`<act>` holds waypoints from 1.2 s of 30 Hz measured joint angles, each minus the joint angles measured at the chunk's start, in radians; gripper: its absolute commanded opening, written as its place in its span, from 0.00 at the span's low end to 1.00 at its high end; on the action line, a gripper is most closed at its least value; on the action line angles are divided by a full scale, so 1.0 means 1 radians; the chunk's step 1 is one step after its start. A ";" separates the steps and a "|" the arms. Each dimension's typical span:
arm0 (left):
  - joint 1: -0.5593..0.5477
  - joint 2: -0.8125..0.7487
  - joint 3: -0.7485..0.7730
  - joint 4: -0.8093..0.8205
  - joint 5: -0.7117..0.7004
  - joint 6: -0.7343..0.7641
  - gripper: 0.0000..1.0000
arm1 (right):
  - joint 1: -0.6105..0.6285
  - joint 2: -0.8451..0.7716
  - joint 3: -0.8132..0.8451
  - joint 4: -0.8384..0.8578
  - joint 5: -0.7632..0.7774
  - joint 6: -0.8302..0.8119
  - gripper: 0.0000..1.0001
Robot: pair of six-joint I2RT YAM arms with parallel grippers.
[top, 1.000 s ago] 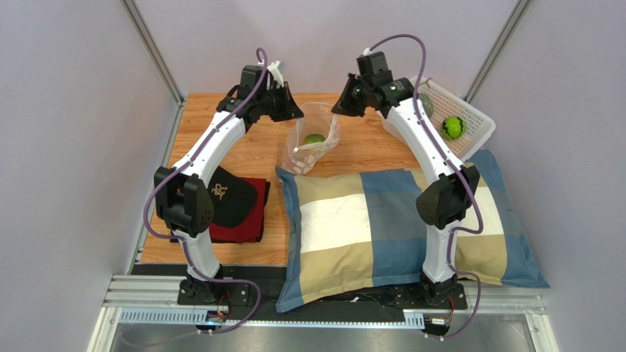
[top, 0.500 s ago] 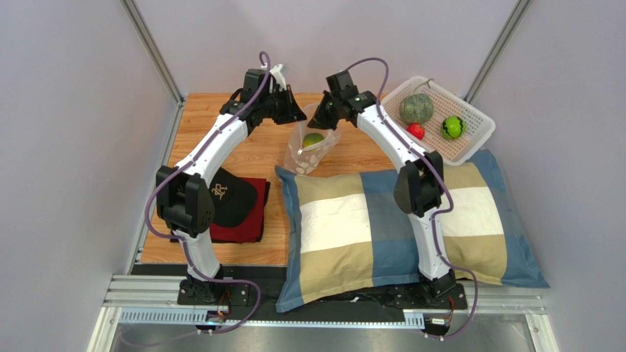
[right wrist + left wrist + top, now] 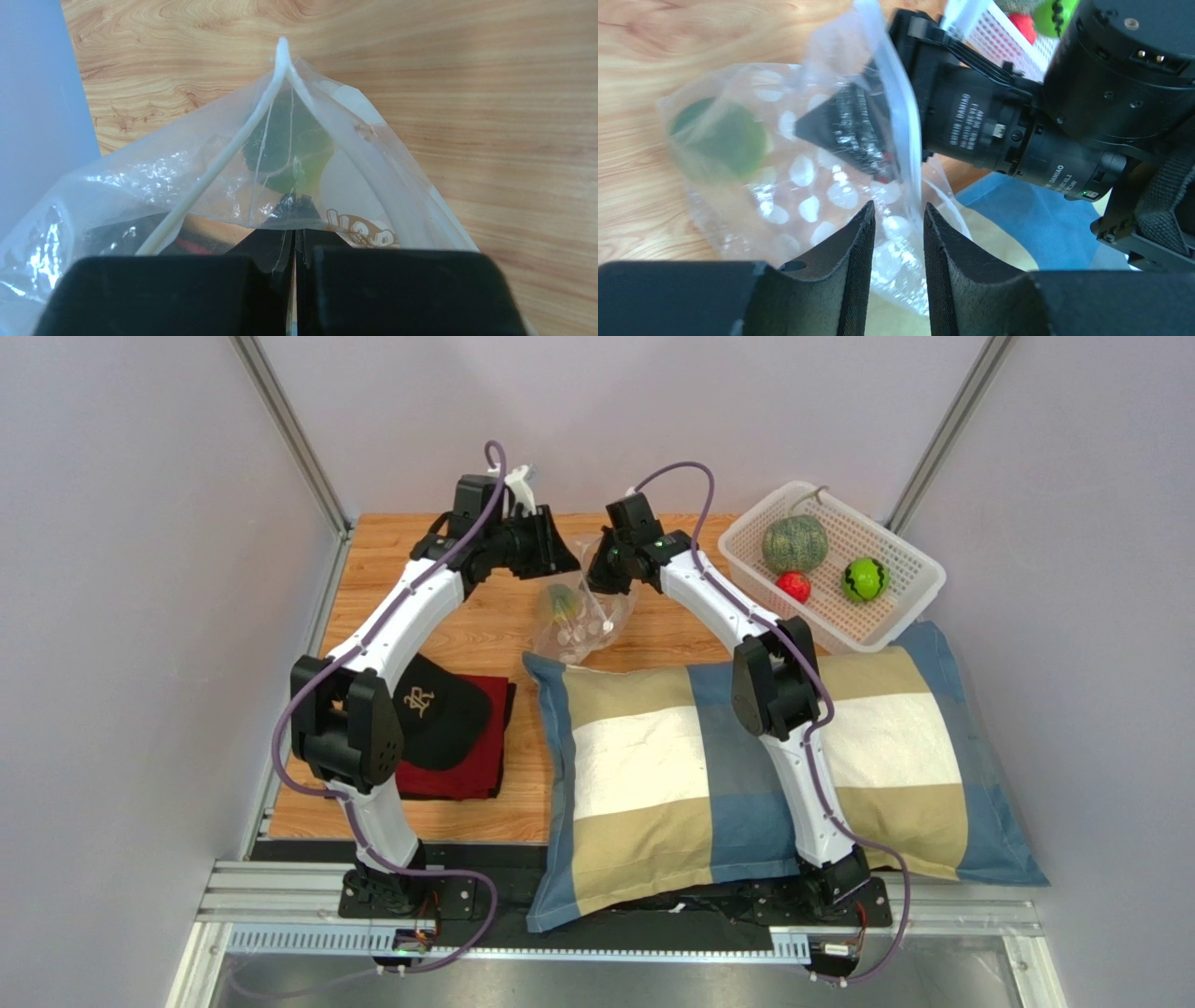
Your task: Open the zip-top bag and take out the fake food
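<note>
Right jaws are reaching shut inside the zip-top bag (image 3: 210,175); left jaws are standing parted just beside it, gripping nothing. The checked pillow (image 3: 673,756) is lying across the near right of the desk (image 3: 491,623), the white basket (image 3: 898,546) sitting at the far right. The bag is sitting at the far middle, between both wrists, mouth parted, one green fake food piece (image 3: 724,140) inside. We are counting melon (image 3: 794,543), green ball (image 3: 864,580) and red fruit (image 3: 794,585) in the basket.

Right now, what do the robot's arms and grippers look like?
The left arm and right arm are white tubes with black joints, each trailed by a purple cable. The left gripper and right gripper have matte black fingers.
</note>
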 measured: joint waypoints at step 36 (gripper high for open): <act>0.150 0.492 0.195 -0.020 -0.041 -0.035 0.08 | -0.016 0.134 -0.027 0.166 -0.262 -0.046 0.78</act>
